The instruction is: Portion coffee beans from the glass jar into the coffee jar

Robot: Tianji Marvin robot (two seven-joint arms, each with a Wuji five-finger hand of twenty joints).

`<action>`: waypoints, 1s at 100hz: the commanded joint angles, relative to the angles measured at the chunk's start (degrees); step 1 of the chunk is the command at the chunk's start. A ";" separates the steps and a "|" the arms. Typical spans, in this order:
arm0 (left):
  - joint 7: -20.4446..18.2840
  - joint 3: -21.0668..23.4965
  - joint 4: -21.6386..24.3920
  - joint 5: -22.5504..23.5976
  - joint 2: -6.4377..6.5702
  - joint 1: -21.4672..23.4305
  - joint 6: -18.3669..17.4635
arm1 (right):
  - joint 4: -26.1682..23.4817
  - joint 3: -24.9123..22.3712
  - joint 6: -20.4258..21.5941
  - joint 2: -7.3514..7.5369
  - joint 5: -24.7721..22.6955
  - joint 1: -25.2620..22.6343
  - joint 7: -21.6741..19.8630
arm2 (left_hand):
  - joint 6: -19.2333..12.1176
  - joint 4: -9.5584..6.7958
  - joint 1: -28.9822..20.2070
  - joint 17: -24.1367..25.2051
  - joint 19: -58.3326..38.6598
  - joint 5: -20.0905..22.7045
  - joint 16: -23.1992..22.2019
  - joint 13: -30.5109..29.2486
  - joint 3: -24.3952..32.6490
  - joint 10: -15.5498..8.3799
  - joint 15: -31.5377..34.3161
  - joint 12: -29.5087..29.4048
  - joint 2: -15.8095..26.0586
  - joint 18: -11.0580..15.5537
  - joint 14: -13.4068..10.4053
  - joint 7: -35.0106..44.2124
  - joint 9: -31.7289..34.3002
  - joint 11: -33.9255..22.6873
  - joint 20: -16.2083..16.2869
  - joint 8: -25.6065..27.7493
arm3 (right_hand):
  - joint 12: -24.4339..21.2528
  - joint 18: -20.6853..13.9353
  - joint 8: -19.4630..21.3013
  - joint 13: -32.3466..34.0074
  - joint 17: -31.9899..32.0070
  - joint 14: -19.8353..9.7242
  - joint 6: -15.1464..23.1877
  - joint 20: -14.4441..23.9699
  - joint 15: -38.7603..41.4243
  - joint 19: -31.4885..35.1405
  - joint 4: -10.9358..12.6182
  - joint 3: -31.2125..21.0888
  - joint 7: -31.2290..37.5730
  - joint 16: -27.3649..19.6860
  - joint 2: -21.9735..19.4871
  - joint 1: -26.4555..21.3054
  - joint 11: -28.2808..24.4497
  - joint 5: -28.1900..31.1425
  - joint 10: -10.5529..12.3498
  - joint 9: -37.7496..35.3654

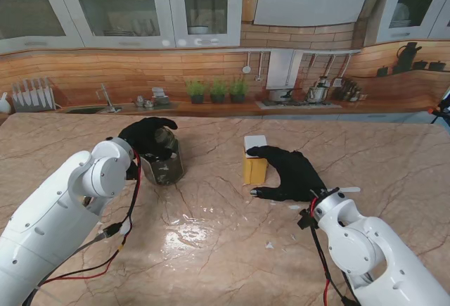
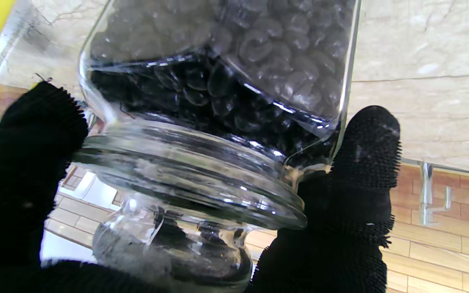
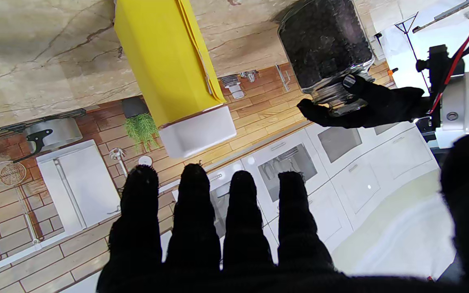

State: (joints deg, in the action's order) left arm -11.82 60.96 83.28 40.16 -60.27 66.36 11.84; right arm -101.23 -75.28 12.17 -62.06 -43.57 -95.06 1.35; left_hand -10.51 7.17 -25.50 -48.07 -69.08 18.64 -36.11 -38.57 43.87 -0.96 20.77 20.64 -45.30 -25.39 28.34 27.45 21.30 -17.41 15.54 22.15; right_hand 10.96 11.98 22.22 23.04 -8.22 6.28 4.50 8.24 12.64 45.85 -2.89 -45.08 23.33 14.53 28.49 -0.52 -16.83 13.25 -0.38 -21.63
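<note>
Glass jar [image 1: 163, 165] of beans gripped by left hand [image 1: 149, 136], one yellow coffee jar [image 1: 254, 166], right hand [image 1: 294, 174] spread empty

You have a polished marble-look table [image 1: 225, 236], beige with dark veins, glossy enough to throw a bright glare patch near you. The glass jar [image 1: 163, 164] is clear, smooth and shiny, its thick lid [image 2: 185, 171] catching highlights; the coffee beans [image 2: 267, 49] inside look dark and slightly glossy. Your left hand [image 1: 146, 137] wears black knitted cloth, matt and fuzzy, with a nubbed texture on the fingers [image 2: 369, 162]. Your right hand [image 1: 292, 174] has the same matt black fabric. The coffee jar [image 1: 254, 161] looks smooth yellow with a satin white top. Both arms have glossy white plastic shells.
</note>
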 commanded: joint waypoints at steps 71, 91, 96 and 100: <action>-10.03 -10.55 -4.69 -6.03 0.16 1.69 0.69 | -0.65 0.07 0.53 -0.43 0.11 -0.47 1.18 | 2.60 -1.07 -1.49 0.86 -0.57 5.77 0.15 -5.87 0.95 -1.76 7.68 -0.27 0.09 4.08 -10.17 0.63 1.64 -0.70 -1.45 -0.91 | 0.58 -0.63 -0.21 0.31 -0.01 -1.76 -0.84 -0.29 0.59 -0.51 0.49 -0.60 0.62 -0.03 1.16 -2.03 -0.66 -0.03 0.80 0.37; -12.20 -10.37 -3.79 -9.36 0.36 2.03 1.34 | -0.68 -0.01 0.70 -0.43 0.15 -0.46 1.16 | 2.57 -1.06 -1.63 1.25 -0.48 5.60 0.34 -5.29 1.08 -1.84 7.34 -0.39 0.09 3.85 -9.82 0.51 1.53 -0.57 -1.22 -1.02 | 0.57 -0.63 -0.23 0.37 -0.01 -1.80 -0.89 -0.29 0.60 -0.51 0.50 -0.64 0.63 0.01 1.14 -2.00 -0.65 -0.04 0.82 0.57; -12.85 -10.09 -3.25 -9.54 0.54 2.53 1.27 | -0.65 0.02 0.74 -0.45 0.16 -0.43 1.23 | 2.57 -1.06 -1.58 1.35 -0.43 5.58 0.40 -5.21 1.04 -2.01 7.26 -0.43 0.23 3.82 -9.77 0.47 1.50 -0.51 -1.18 -1.04 | 0.58 -0.62 -0.23 0.35 -0.01 -1.85 -0.87 -0.29 0.57 -0.52 0.50 -0.62 0.64 0.00 1.12 -1.91 -0.68 -0.02 0.80 0.56; -13.05 -9.99 -3.05 -9.47 0.63 2.86 1.11 | -0.63 0.07 0.75 -0.46 0.21 -0.39 1.27 | 2.78 -1.06 -1.60 1.42 -0.39 5.54 0.44 -5.18 1.02 -1.82 7.21 -0.44 0.17 3.82 -9.69 0.43 1.57 -0.52 -1.14 -1.06 | 0.58 -0.63 -0.23 0.34 0.00 -1.80 -0.84 -0.29 0.57 -0.52 0.50 -0.63 0.65 0.01 1.14 -1.94 -0.67 -0.04 0.77 0.63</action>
State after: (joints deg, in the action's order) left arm -19.75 55.58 84.30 31.85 -58.49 61.79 13.29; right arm -101.43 -75.30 12.65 -62.26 -43.43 -95.21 2.42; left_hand -10.68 7.90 -26.22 -46.99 -67.72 17.42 -35.95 -37.03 43.79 -0.92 18.80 20.63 -45.23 -35.65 36.01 27.46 18.83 -17.54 14.67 21.86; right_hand 11.30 11.98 22.22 23.39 -8.27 6.28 4.27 8.24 12.68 45.85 -2.89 -45.08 23.89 14.53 28.49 -0.52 -16.86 13.25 -0.37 -21.63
